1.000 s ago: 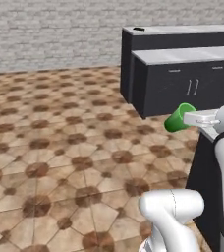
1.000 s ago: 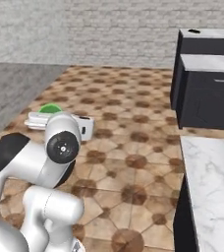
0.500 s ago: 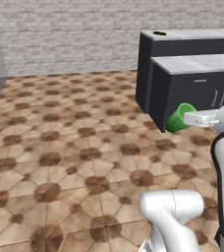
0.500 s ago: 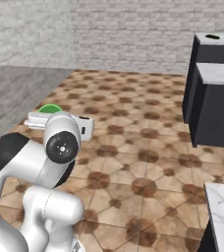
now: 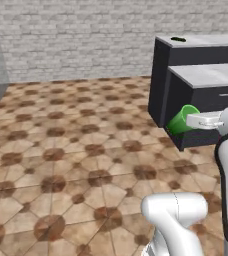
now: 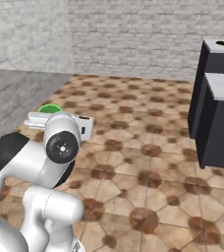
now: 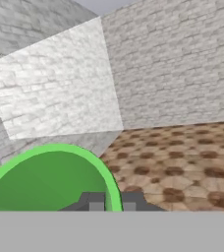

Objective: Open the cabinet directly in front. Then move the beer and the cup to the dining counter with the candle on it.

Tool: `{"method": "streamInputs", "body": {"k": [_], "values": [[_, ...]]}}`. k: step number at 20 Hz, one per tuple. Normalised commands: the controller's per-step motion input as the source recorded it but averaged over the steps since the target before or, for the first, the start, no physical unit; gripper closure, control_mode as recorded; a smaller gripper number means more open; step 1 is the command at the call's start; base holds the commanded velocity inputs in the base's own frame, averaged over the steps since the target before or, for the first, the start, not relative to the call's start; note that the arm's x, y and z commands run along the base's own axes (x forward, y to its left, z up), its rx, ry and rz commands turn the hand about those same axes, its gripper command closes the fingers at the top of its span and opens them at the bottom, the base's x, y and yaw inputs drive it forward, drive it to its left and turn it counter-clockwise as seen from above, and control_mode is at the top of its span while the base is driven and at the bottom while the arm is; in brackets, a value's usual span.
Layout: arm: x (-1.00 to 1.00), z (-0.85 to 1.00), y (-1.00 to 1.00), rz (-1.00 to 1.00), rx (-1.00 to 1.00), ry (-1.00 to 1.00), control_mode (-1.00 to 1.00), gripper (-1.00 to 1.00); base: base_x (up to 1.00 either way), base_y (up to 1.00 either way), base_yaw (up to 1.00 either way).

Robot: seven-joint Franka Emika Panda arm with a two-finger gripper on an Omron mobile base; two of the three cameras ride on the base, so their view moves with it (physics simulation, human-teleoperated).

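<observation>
The cup (image 5: 180, 120) is a bright-green tumbler lying sideways in the air, held at its rim by my gripper (image 5: 190, 120), which is shut on it. In the right base view the cup (image 6: 50, 108) peeks out behind the white hand, with the gripper (image 6: 38, 119) at its edge. In the hand view the cup's green rim and inside (image 7: 50, 179) fill the lower left, and the two dark fingertips (image 7: 95, 202) of the gripper (image 7: 113, 203) pinch the rim. The cabinet, the beer, the dining counter and the candle are out of view.
A dark lower unit with a grey top (image 5: 206, 75) and short horizontal drawer handles stands to the right (image 6: 222, 103), a small dark thing (image 5: 177, 39) on its higher part. Brown tiled floor (image 5: 76, 150) stretches ahead to a grey brick wall (image 5: 86, 40).
The whole scene has slid to the right in both base views, as I have driven forward. A marble counter corner has left the right base view. The cup stays in the shut gripper.
</observation>
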Motion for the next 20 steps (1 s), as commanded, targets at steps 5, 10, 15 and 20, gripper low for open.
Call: {"method": "streamInputs", "body": {"k": [5, 10, 15, 20], "values": [[0.00, 0.00, 0.00, 0.00, 0.00, 0.00, 1.00, 1.00, 1.00, 0.27, 0.05], [0.00, 0.00, 0.00, 0.00, 0.00, 0.00, 1.00, 1.00, 1.00, 0.30, 0.08], [0.00, 0.00, 0.00, 0.00, 0.00, 0.00, 1.00, 1.00, 1.00, 0.29, 0.11], [0.00, 0.00, 0.00, 0.00, 0.00, 0.00, 1.00, 1.00, 1.00, 0.23, 0.12]]}}
